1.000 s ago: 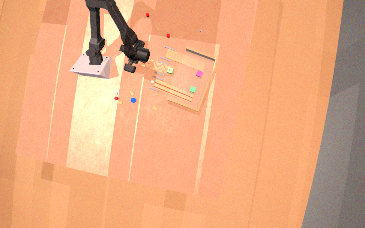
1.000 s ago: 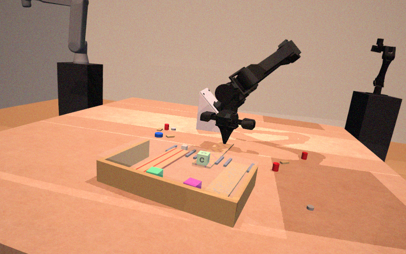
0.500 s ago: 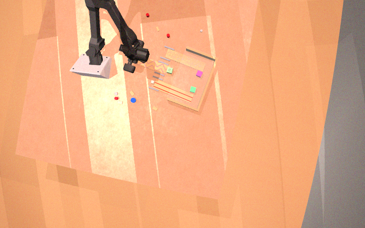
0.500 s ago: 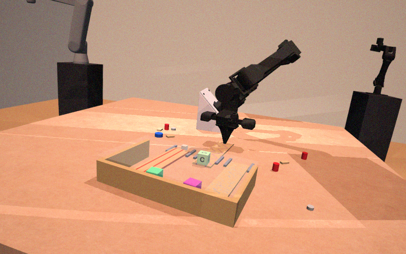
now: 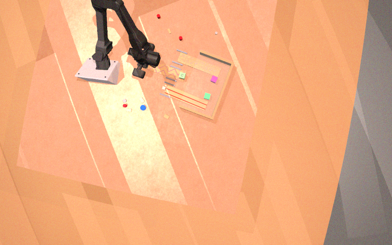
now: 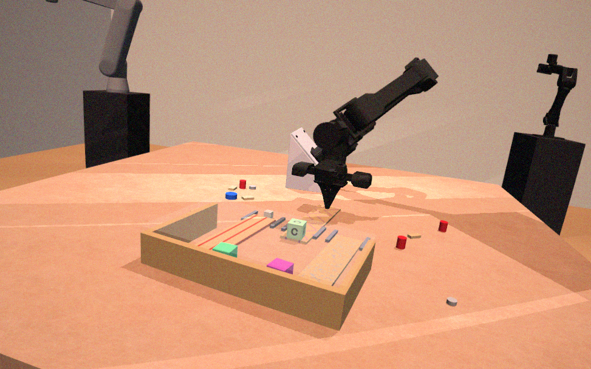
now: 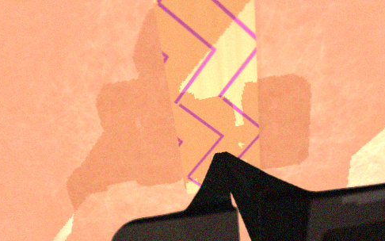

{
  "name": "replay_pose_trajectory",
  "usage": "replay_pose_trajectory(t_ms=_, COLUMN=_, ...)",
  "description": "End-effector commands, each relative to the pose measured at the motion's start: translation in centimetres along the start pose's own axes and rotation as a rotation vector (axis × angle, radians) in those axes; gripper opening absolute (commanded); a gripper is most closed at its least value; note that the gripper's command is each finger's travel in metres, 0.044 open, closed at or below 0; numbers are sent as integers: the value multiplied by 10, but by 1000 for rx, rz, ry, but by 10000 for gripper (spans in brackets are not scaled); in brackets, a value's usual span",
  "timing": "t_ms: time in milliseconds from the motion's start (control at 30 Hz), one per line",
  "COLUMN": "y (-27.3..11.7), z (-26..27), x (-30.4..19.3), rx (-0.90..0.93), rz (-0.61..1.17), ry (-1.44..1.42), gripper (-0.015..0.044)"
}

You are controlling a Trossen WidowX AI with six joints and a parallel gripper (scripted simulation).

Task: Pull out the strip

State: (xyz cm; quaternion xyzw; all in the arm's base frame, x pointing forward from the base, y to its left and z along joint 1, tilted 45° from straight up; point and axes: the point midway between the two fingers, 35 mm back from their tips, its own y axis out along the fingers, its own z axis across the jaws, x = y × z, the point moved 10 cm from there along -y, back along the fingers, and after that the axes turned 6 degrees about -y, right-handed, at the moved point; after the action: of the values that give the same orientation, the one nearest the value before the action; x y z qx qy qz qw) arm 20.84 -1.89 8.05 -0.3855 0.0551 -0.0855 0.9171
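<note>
In the upper middle of the top view, the gripper (image 5: pixel 144 65) (image 6: pixel 327 207) (image 7: pixel 220 158) is pointing down with its fingers together, their tips meeting at the outer end of the zigzag strip (image 5: pixel 163 71) (image 6: pixel 321 214) (image 7: pixel 212 75). I cannot tell whether the tips are pinching any of it or only pressing on its face. The strip is lying flat, its purple zigzags running up the middle of the wrist view.

The labelled cube (image 5: pixel 181 75) (image 6: pixel 296 230), pale green and showing a C, is sitting upright on the strip's other end, so the strip is not yet out from under it. In the exterior view it is standing near the centre of the frame, by the open side of the wooden tray (image 5: pixel 222 89) (image 6: pixel 242 274).

Two more strips are lying inside: the speckled strip (image 5: pixel 198 64) (image 6: pixel 336 256), toward the lower right of the exterior view, and the red-lined strip (image 5: pixel 186 97) (image 6: pixel 233 232), left of centre there. A magenta block (image 5: pixel 214 79) (image 6: pixel 280 266) and a green block (image 5: pixel 207 96) (image 6: pixel 225 249) are resting near the long wall. A small white cube (image 5: pixel 164 87) (image 6: pixel 268 213) is sitting by the red-lined strip's outer end, and a blue disc (image 5: pixel 142 107) (image 6: pixel 231 195) is lying on the table (image 5: pixel 142 158) (image 6: pixel 68 297), outside the tray.
</note>
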Motion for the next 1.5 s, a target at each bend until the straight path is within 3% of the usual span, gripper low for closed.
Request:
replay_pose_trajectory(t_ms=0, y=4, z=-1, x=-6, rx=3, rz=26, ry=14, gripper=0)
replay_pose_trajectory(t_ms=133, y=4, z=-1, x=-6, rx=3, rz=26, ry=14, gripper=0)
replay_pose_trajectory(t_ms=333, y=-40, z=-1, x=5, rx=1, rz=25, ry=13, gripper=0)
replay_pose_trajectory(t_ms=467, y=-41, z=-1, x=5, rx=1, rz=26, ry=14, gripper=0)
replay_pose_trajectory(t_ms=1033, y=-44, z=-8, x=71, rx=2, rz=23, ry=-90, gripper=440)
replay_pose_trajectory(t_ms=1467, y=-48, z=-13, x=119, rx=1, rz=20, ry=-92, gripper=440)
